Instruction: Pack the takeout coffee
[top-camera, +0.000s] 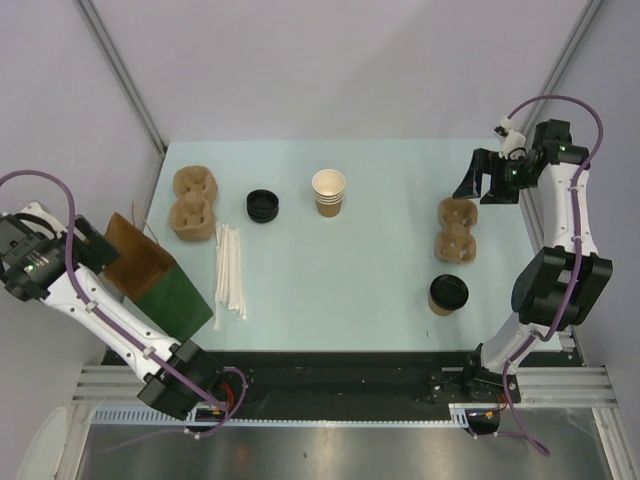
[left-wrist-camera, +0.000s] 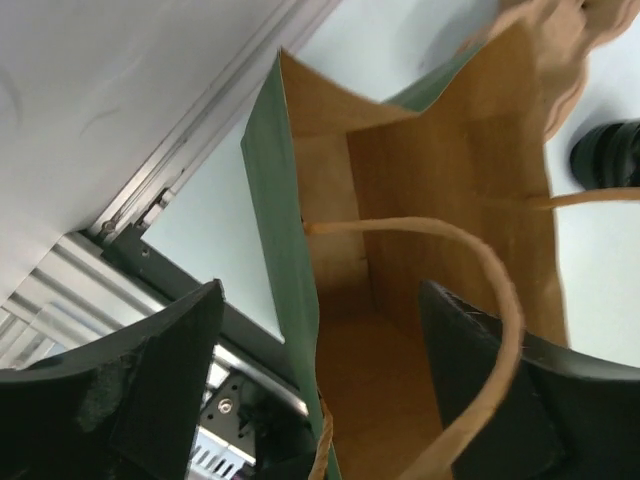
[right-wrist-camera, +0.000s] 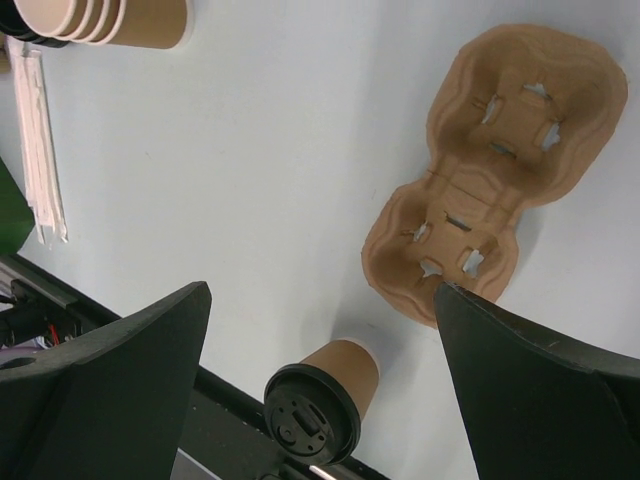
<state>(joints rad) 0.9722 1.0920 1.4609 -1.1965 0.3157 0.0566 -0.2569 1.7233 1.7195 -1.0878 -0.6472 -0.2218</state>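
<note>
From the middle of the desk (top-camera: 370, 270), the takeout coffee (top-camera: 448, 294) stands upright at about 4 o'clock, close to the near edge, its black lid on and nothing touching it. The right wrist view shows it apart from the pulp cup carrier (top-camera: 457, 230), which lies flat just beyond it at its 12 o'clock. Over at 8 o'clock the green paper bag (top-camera: 172, 293) stands upright, its brown-lined mouth open upward. The left claw (left-wrist-camera: 322, 290) hangs at that mouth with its fingers spread wide. In the left wrist view the bag's green side wall and a twisted paper handle (left-wrist-camera: 480, 270) run up between the two fingers, and neither finger is pressed against them. Just at the bag's 3 o'clock a bundle of white straws (top-camera: 230, 270) lies lengthwise, near to far. Farther back, at 10 o'clock from the desk's middle, a second pulp cup carrier (top-camera: 194, 203) rests flat, with a loose black lid (top-camera: 263, 205) at its 3 o'clock, apart from it. A stack of nested tan cups (top-camera: 328, 192) stands upright at about 12 o'clock. Farthest, at 2 o'clock, the right claw (top-camera: 488, 182) hovers above the desk beyond the right-hand carrier, its jaws wide apart and holding nothing.
</note>
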